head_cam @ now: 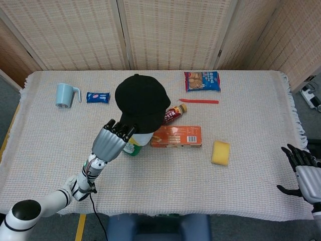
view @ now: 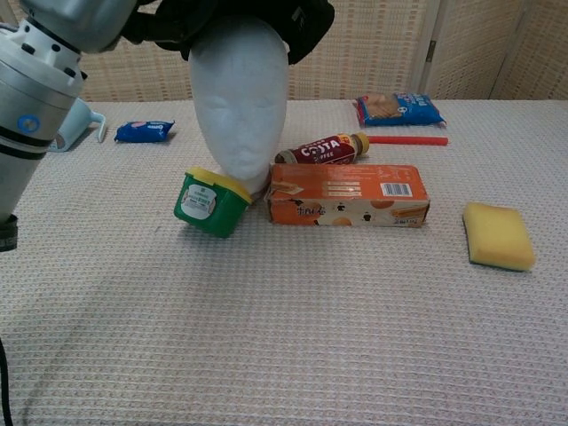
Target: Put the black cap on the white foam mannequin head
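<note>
The black cap (head_cam: pixel 142 102) sits over the top of the white foam mannequin head (view: pixel 238 106), hiding the head almost fully in the head view. In the chest view the black cap (view: pixel 293 19) covers the crown while the face stays bare. My left hand (head_cam: pixel 112 139) grips the cap's near edge, just in front of the mannequin. My left arm (view: pixel 40 84) fills the upper left of the chest view. Far off at the table's right front edge, my right hand (head_cam: pixel 305 170) is held with fingers spread and holds nothing.
A green tub (view: pixel 209 202) leans against the mannequin's base, beside an orange box (view: pixel 348 194) and a Costa bottle (view: pixel 321 149). A yellow sponge (head_cam: pixel 220 152), red straw (head_cam: pixel 199 101), blue snack bag (head_cam: pixel 202 81), blue cup (head_cam: pixel 64 94) and small blue packet (head_cam: pixel 98 97) lie around.
</note>
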Action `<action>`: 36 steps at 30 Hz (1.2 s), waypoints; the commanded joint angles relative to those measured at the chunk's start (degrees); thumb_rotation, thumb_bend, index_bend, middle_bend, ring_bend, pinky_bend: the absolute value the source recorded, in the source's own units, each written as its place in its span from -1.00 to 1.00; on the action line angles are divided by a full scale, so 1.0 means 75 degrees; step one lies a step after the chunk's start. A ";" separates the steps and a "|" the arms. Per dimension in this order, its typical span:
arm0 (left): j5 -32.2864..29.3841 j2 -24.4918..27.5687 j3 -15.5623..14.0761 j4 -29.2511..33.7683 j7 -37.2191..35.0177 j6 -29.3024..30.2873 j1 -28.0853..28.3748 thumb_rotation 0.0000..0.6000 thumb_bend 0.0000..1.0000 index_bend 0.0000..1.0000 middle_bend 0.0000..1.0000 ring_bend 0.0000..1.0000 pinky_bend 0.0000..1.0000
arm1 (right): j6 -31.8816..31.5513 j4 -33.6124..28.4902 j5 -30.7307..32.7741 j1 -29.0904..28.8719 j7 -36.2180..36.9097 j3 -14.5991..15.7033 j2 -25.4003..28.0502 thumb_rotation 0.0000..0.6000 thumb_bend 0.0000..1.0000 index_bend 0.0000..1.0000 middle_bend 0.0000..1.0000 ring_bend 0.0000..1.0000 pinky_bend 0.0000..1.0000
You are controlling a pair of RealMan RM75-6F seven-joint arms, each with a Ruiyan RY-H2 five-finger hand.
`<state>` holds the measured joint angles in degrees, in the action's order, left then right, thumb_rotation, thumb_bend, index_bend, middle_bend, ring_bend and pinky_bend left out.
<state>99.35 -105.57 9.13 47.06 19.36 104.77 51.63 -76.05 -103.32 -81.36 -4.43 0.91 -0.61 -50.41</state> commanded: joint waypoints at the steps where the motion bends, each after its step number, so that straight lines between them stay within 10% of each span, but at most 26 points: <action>1: 0.0161 -0.0098 -0.0280 0.0149 0.0164 -0.0051 -0.0202 1.00 0.10 0.57 1.00 1.00 1.00 | -0.0063 -0.0003 -0.0077 0.0035 0.0085 0.0017 0.0044 1.00 -0.86 -1.00 -1.00 -1.00 -1.00; 13: 0.0180 -0.0397 -0.0539 -0.0348 -0.0050 -0.0276 -0.0700 1.00 0.12 0.55 1.00 1.00 1.00 | -0.0167 -0.0016 -0.0253 0.0083 0.0153 0.0063 0.0077 1.00 -0.86 -1.00 -1.00 -1.00 -1.00; 20: 0.0145 -0.0195 -0.0615 -0.0058 -0.0018 -0.0196 -0.1089 1.00 -0.35 -0.45 1.00 1.00 1.00 | -0.0111 -0.0018 -0.0222 0.0055 0.0083 0.0060 0.0042 1.00 -0.87 -1.00 -1.00 -1.00 -1.00; 24: 0.0111 0.0269 -0.0709 0.0817 0.0202 -0.0159 -0.1451 1.00 -0.66 -0.87 1.00 1.00 1.00 | -0.0128 -0.0034 -0.0251 0.0058 0.0060 0.0066 0.0032 1.00 -0.86 -1.00 -1.00 -1.00 -1.00; 31: -0.0344 0.1782 -0.1276 0.3218 0.0655 -0.0443 -0.2602 1.00 -0.85 -1.00 1.00 0.91 0.94 | -0.0164 -0.0057 -0.0373 0.0075 0.0022 0.0114 0.0014 1.00 -0.86 -1.00 -1.00 -1.00 -1.00; 36: -0.1233 0.3315 -0.1860 0.4840 0.0192 -0.1019 -0.3514 1.00 -0.87 -1.00 0.49 0.29 0.48 | -0.0188 -0.0089 -0.0499 0.0091 -0.0015 0.0170 0.0002 1.00 -0.87 -1.00 -1.00 -1.00 -1.00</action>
<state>95.05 -88.48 -1.13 75.88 22.56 100.52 30.66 -77.44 -103.96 -85.07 -3.76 0.83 0.62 -50.38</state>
